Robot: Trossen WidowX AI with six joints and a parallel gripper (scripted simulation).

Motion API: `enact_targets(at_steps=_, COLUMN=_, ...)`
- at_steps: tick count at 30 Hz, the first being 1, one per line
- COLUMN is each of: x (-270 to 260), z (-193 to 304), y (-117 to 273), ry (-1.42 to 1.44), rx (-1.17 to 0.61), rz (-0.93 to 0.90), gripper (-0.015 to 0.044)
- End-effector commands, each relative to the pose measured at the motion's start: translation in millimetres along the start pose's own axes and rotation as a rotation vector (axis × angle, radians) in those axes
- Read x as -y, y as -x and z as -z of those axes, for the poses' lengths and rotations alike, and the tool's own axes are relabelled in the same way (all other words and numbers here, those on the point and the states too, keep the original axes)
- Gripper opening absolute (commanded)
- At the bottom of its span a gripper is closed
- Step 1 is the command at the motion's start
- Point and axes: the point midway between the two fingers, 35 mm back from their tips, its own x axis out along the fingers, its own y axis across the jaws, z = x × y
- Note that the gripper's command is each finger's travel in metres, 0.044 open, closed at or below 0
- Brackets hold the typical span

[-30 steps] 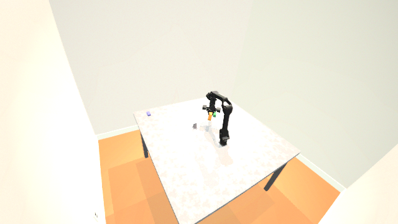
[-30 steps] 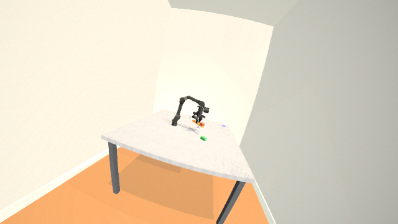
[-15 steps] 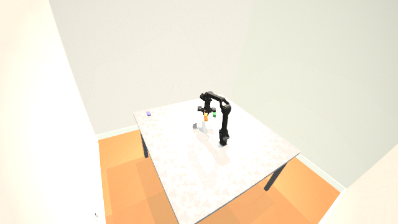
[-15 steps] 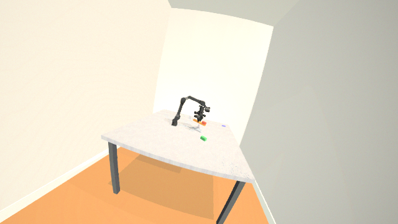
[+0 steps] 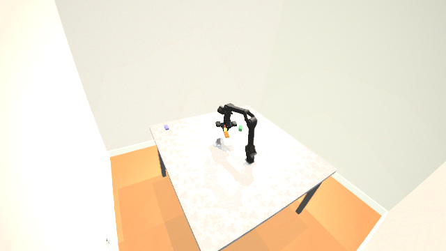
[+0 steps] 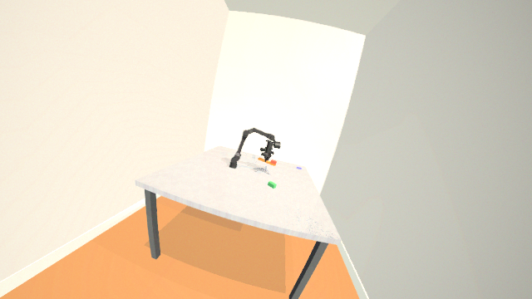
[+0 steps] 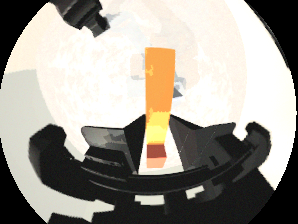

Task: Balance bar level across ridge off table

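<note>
Your robot: one slim arm point(image 5: 251, 136) point(image 6: 241, 146), black throughout, with narrow links and bulkier, blocky joints; one gripper point(image 5: 226, 127) point(image 6: 266, 159) point(image 7: 157, 116), likewise black, with angular, wedge-like fingers and a curved crosspiece ending in rounded lobes; surface markings, if any, too small for you to read.

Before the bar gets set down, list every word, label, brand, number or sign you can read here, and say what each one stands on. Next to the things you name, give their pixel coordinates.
None: no readable text in any view.
Orange bar point(image 5: 226, 134) point(image 6: 262, 159) point(image 7: 160, 82): no lettering visible.
Green block point(image 5: 240, 128) point(image 6: 272, 184) and purple block point(image 5: 166, 127) point(image 6: 298, 168): no marks visible, though both are too small to rule out fine print.
Black arm point(image 5: 251, 136) point(image 6: 241, 146): no brand legible.
</note>
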Motion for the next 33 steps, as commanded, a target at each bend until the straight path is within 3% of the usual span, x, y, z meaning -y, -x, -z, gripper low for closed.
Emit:
enact_targets(at_steps=1, x=12.7, z=-6.8, y=-0.5, ry=0.051, rx=0.004, rz=0.002, gripper=0.0000)
enact_targets(at_steps=15, x=52.6, z=-40.4, y=-0.3, ry=0.240, rx=0.007, rz=0.007, gripper=0.0000)
enact_targets(at_steps=33, x=54.3, z=-41.9, y=-23.8, ry=0.248, rx=0.007, rz=0.007, gripper=0.0000)
